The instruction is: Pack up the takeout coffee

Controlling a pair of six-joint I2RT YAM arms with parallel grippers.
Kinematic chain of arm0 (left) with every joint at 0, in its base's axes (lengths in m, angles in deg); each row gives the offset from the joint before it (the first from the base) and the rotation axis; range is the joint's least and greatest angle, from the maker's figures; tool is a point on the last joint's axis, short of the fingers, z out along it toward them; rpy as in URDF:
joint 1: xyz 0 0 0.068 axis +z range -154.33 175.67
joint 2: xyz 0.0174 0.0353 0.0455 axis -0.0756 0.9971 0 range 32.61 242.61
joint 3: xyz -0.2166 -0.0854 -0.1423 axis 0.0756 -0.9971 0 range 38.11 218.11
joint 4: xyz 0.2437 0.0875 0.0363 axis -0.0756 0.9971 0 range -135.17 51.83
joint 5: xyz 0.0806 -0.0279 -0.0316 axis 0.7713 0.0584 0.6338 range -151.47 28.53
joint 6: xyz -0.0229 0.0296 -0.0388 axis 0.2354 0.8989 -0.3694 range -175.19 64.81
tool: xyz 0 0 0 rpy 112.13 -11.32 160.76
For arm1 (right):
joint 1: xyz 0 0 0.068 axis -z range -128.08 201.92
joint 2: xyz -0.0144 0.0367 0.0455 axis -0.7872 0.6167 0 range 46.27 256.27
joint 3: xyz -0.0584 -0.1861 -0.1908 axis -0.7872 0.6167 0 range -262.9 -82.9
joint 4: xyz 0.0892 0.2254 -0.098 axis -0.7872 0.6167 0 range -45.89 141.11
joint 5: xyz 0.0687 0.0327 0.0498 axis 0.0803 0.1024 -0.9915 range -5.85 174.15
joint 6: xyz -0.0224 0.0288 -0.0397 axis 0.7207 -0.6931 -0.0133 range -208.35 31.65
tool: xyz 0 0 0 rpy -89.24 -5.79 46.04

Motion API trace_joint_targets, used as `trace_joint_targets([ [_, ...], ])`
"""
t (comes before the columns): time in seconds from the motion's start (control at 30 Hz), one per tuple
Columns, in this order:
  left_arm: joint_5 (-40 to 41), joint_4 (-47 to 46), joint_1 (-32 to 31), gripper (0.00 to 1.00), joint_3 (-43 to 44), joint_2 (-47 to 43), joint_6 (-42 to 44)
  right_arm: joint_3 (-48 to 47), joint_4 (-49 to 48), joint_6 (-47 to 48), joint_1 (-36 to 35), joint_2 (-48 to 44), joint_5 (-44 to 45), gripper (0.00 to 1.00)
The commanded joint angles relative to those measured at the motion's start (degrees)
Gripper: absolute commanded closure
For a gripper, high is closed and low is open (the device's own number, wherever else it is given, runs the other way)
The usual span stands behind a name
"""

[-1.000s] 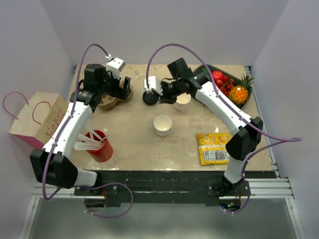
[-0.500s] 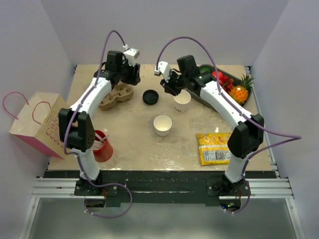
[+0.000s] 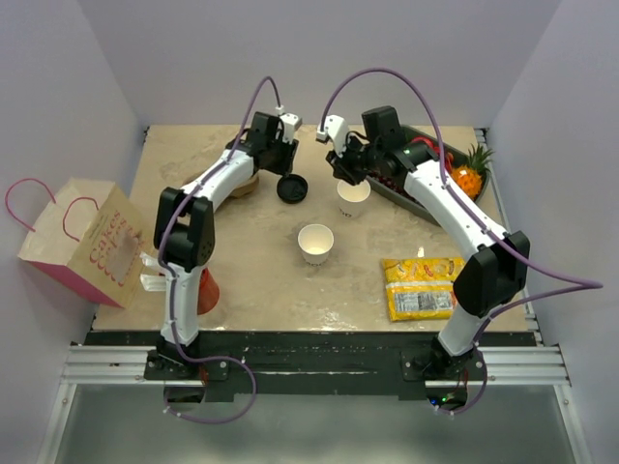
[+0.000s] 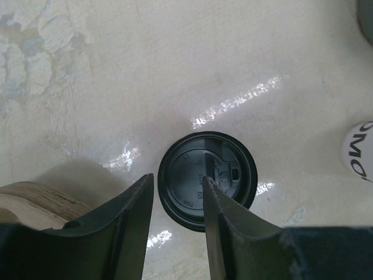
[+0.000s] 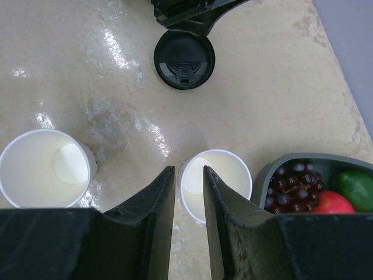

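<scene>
A glossy, mottled beige table [image 3: 251,261] sits between pale lavender walls [image 3: 319,58]. A pink paper bag [image 3: 82,242] stands off its left edge. Toward the back, a black lid [image 3: 292,188] lies flat. The left gripper [image 4: 178,189] is over the lid's edge, jaws narrowly parted. Just beside it stands the lettered white cup [image 3: 354,198], open-topped. The right gripper [image 5: 187,175] is over it with a narrow gap between its jaws; contact with the rim is unclear. A plain cup [image 3: 315,243] stands nearer.

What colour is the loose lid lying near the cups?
Black. The lid shows best in the left wrist view.
</scene>
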Motion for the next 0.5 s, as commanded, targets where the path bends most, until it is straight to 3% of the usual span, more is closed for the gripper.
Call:
trace_joint_targets([
  [0.0,2.9,-1.2,1.0,0.57,4.1,1.8,1.5,0.8,0.5,-0.8,-0.2,-1.8,-0.3,0.71],
  [0.47,3.6,-1.4,1.9,0.69,6.5,7.5,2.3,0.4,2.3,0.1,-0.2,-1.1,-0.8,0.71],
])
